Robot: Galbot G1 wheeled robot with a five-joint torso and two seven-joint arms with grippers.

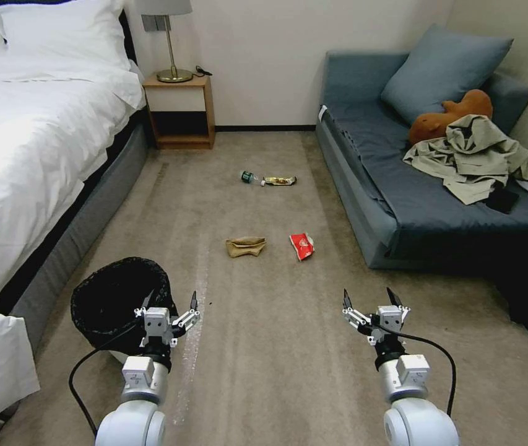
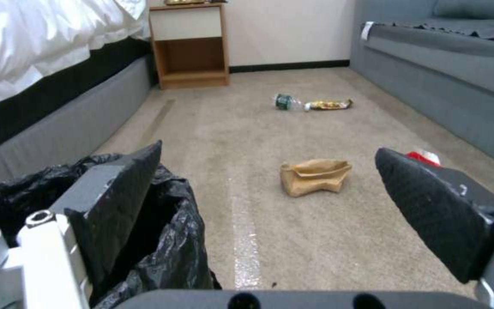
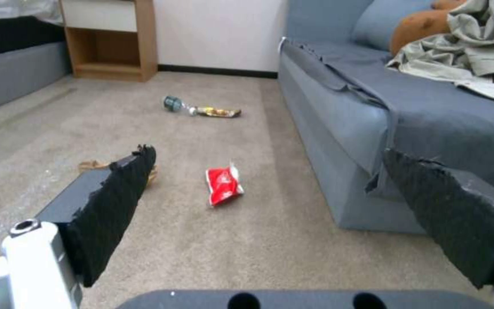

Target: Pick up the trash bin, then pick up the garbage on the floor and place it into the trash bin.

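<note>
Reaching for the trash bin

The left gripper hung over the trash bin's right rim beside the bed, jaws open and empty; it should straddle the rim squarely before closing. The right gripper waited open; the garbage lay ahead on the floor.

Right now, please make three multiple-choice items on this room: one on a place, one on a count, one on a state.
1. Where does the trash bin stand?
A. on the sofa
B. on the carpet beside the bed
C. on the nightstand

2. How many litter pieces lie on the floor?
A. two
B. four
C. six

3. How is the left end effector?
A. open, empty
B. shut on the bottle
C. shut on the bin

Key: B, the bin sits by the bed; B, paper bag, red packet, bottle, gold wrapper; A, its fingers stand apart.
</note>
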